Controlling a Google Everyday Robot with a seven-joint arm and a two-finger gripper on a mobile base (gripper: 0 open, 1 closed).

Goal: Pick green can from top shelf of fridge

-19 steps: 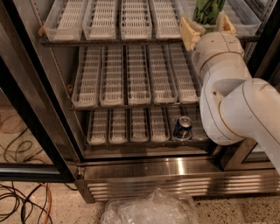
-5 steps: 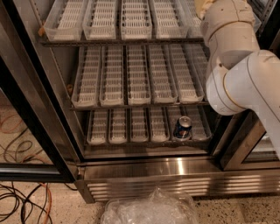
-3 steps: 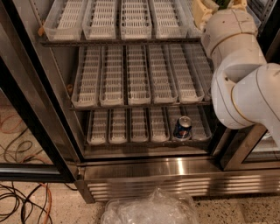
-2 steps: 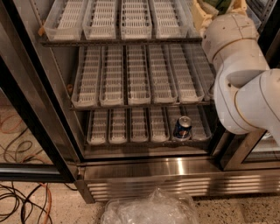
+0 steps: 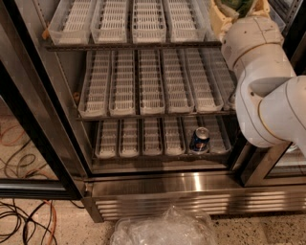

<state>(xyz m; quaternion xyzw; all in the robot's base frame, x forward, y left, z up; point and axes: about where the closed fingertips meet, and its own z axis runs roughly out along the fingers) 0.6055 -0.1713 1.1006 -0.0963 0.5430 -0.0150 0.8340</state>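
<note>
Camera view looks down into the open fridge (image 5: 191, 189), stainless with a louvred steel base and a black-framed glass door (image 5: 33, 143) swung out on the left. Next biggest thing is the chunky white arm (image 5: 267, 95), which fills the right side and reaches up toward the top right corner.

Top shelf (image 5: 134, 45) is a dark rack with a row of clear slotted trays, and two more racks of slotted lanes sit below it. The gripper (image 5: 237, 7) is right up at the top edge, at the right-hand end of that top row. Its pale yellowish fingers (image 5: 218, 21) sit on either side of the green can (image 5: 234, 6), so it's clamped on it. The can is mostly cut off by the edge, so I can't tell if it's clear of the tray.

Smaller stuff:
- crinkly clear plastic bag (image 5: 165, 229) on the floor in front
- cables (image 5: 19, 220) lower left
- one short blue-and-silver can (image 5: 199, 139) on the bottom rack
</note>
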